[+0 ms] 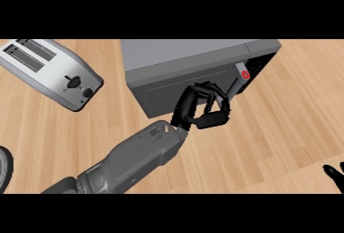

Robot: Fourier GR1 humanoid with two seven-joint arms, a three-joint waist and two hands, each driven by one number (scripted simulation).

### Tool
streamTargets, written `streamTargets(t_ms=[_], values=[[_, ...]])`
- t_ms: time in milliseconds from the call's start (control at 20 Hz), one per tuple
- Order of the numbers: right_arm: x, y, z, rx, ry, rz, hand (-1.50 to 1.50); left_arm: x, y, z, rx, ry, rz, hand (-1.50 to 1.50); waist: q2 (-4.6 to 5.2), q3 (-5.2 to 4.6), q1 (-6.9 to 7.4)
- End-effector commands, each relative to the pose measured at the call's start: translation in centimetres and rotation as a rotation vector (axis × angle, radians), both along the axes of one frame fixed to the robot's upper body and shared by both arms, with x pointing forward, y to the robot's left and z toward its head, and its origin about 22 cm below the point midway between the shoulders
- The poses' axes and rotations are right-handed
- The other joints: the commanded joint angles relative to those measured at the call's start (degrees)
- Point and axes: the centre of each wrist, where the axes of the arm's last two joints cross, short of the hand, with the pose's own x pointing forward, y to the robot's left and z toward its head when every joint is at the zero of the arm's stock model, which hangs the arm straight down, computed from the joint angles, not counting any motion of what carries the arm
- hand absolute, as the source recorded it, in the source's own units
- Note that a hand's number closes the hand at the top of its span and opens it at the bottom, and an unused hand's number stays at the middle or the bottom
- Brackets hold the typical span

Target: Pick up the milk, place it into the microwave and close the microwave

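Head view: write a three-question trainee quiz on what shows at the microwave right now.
1. True or false: the left hand is at the front of the microwave.
2. Which appliance lies at the view's upper left? A) kettle B) toaster C) blender
3. Fill in: the right hand shows only at the view's lower ______ edge.

Key: 1 true; 2 B; 3 right. The milk is not visible here; whether it is already inside cannot be told.
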Motion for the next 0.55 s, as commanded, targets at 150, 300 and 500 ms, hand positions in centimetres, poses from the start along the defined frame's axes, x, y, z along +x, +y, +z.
streamTargets(t_ms=[150, 300, 500], values=[[-0.07, 0.18, 0.36, 0.005, -0.005, 0.043, -1.50, 2.68, 0.88, 1.26, -0.021, -0.030, 0.122, 1.50, 0.49, -0.01, -1.12], [0.20, 0.31, 0.74, -0.002, -0.021, 0.046, -1.50, 2.59, 0.75, 1.34, -0.031, -0.028, 0.127, 1.50, 0.81, -0.13, -0.94], [0.21, 0.22, 0.32, 0.002, -0.002, 0.048, -1.50, 2.66, 0.78, 1.19, -0.023, -0.047, 0.133, 1.50, 0.72, 0.02, -1.31]])
